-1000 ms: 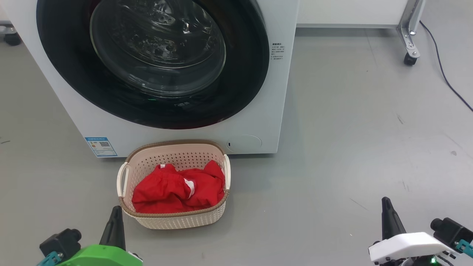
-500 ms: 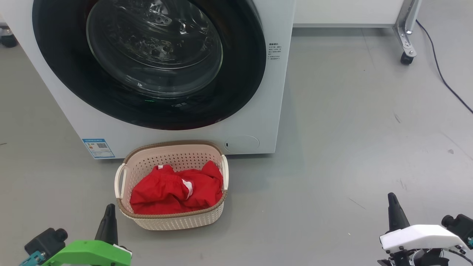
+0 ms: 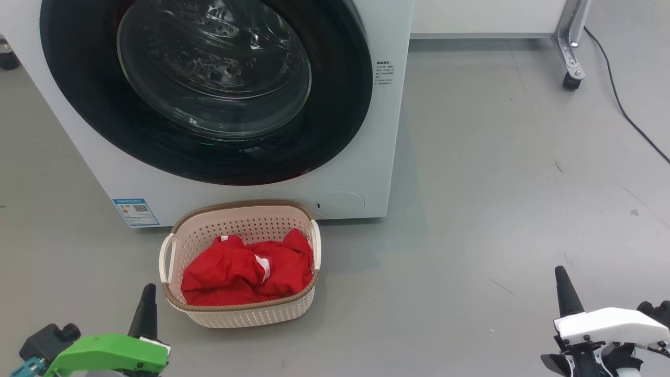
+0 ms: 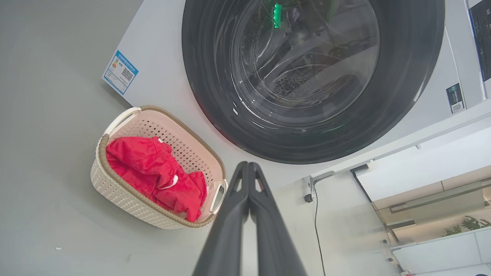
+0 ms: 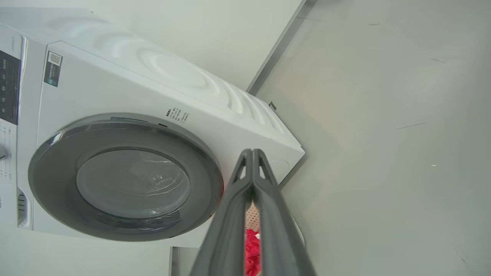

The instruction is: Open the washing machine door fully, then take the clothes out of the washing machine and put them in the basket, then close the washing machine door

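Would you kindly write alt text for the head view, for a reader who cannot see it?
A cream basket holding red clothes sits on the grey floor before a white washing machine whose round black door is shut. The left gripper and the right gripper, both shut and empty, point up from the lower corners.

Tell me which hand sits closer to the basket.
The left hand, with the green casing, right beside the basket; the white-cased right hand is far off.
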### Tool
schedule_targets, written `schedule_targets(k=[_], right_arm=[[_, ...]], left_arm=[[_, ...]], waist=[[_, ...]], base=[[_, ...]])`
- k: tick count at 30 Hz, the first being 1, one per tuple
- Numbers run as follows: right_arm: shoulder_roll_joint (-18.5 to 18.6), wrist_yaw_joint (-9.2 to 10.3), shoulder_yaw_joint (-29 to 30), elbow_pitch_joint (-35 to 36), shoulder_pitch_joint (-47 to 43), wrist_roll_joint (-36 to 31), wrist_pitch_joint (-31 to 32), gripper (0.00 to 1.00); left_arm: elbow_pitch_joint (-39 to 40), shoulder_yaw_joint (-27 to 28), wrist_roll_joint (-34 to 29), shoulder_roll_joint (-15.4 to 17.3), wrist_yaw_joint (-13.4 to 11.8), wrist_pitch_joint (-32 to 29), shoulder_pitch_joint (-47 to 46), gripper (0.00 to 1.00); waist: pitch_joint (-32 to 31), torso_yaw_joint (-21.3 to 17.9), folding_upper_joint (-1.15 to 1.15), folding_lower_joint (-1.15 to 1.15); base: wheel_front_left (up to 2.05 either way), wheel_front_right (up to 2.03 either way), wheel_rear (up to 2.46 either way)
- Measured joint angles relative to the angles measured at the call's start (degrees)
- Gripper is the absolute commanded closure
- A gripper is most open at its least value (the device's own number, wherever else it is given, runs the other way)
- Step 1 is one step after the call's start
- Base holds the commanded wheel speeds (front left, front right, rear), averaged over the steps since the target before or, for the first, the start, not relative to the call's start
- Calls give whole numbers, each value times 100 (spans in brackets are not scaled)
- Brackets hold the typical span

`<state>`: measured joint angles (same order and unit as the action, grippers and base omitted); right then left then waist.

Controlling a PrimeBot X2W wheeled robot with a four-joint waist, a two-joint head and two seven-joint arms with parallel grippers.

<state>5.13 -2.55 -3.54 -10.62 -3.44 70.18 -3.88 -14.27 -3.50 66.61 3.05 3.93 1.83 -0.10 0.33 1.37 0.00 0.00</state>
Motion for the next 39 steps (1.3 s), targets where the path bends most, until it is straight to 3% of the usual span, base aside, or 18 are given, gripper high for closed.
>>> schedule_targets(k=[31, 39], right_arm=[[36, -345, 537, -369, 553, 2415, 536, 100], [40, -389, 589, -417, 599, 2595, 586, 100]], left_arm=[[-146, 546, 2505, 2, 287, -591, -250, 100], [-159, 582, 2617, 2, 296, -636, -320, 100]], waist=[[-14, -128, 0, 0], [-15, -135, 0, 0]], base=[[0, 0, 0], [0, 0, 0]])
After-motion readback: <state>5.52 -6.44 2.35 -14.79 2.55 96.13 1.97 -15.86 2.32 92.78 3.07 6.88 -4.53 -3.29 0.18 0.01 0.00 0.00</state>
